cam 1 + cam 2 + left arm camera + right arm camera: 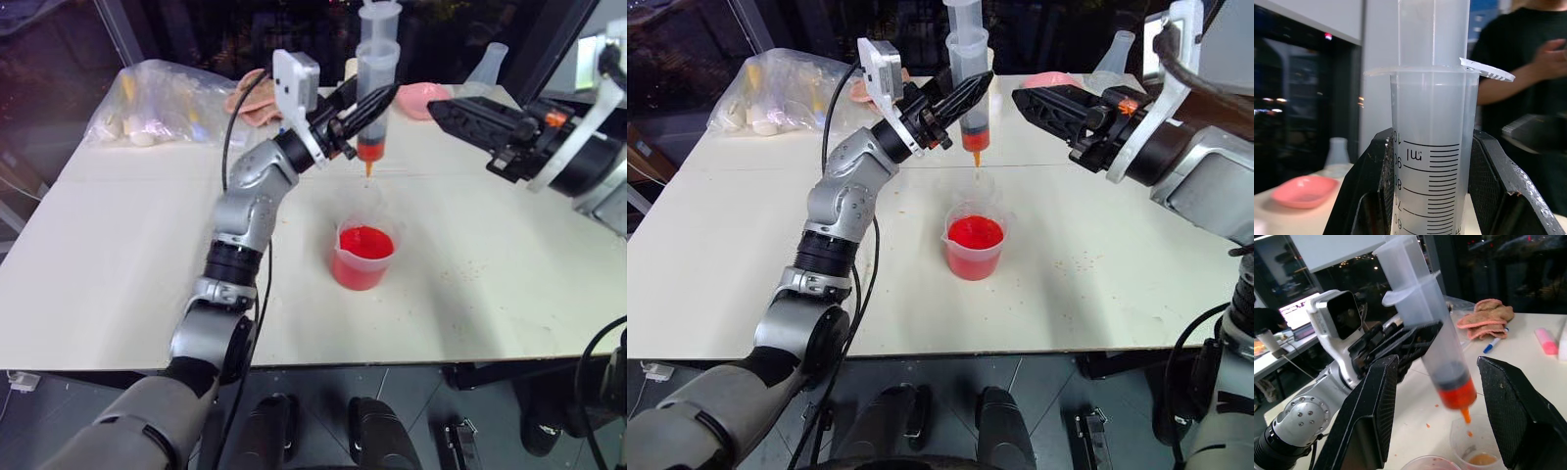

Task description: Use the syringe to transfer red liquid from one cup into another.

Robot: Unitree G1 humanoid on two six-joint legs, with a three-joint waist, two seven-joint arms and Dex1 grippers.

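Two pincers (377,98) (1024,98): left clamping syringe (376,88) above clear cup (978,186), right agape; pink bowl (423,98) behind.

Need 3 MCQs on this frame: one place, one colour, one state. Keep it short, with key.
1. Where is the syringe?
A. lying on the table
B. held upright above the cups
C. inside the plastic bag

2. What colour is the liquid in the spouted beaker?
A. red
B. blue
C. green

3. How does the right gripper stand?
A. shut on the syringe
B. shut on the beaker
C. open, holding nothing

Key:
1 B: the left gripper clamps the barrel, with the orange tip pointing down over the clear cup.
2 A: red liquid shows through the beaker's wall.
3 C: in the right wrist view its fingers stand apart either side of the syringe without touching it.
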